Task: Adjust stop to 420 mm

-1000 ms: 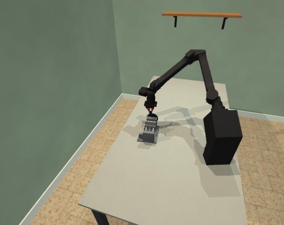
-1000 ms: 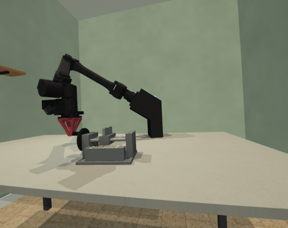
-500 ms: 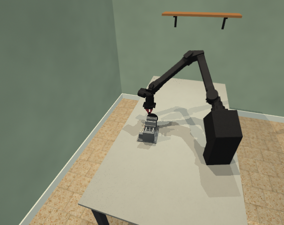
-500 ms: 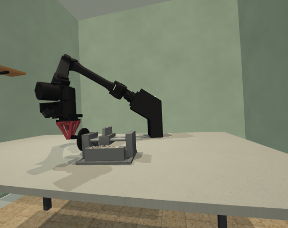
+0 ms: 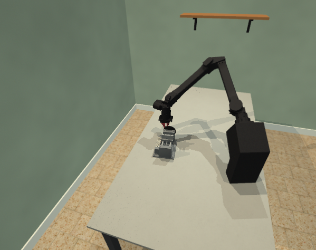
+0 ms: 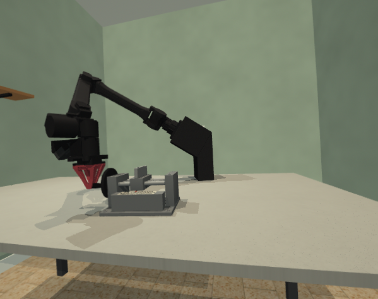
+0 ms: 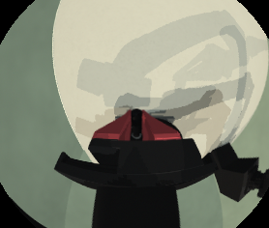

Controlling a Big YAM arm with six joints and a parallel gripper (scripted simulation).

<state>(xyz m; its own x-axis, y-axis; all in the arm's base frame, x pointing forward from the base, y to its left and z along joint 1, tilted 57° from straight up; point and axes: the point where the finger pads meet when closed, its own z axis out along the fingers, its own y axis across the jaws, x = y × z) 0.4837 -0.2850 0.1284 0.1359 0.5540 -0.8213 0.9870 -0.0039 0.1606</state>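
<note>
Pincer gripping the handwheel grip
The red-fingered pincer (image 6: 91,185) is clamped on the handwheel (image 6: 106,183) at the end of the grey stop jig (image 6: 140,200), near the surface (image 6: 247,225) edge

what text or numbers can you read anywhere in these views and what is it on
Nothing can be read in any view.
Scale strip on top of the front block of the grey stop fixture: dark marks and a red mark, too small and blurred to read.
Gripper, shut on the handwheel: no lettering seen.
Arm base, table, wall shelf: no markings seen.
</note>
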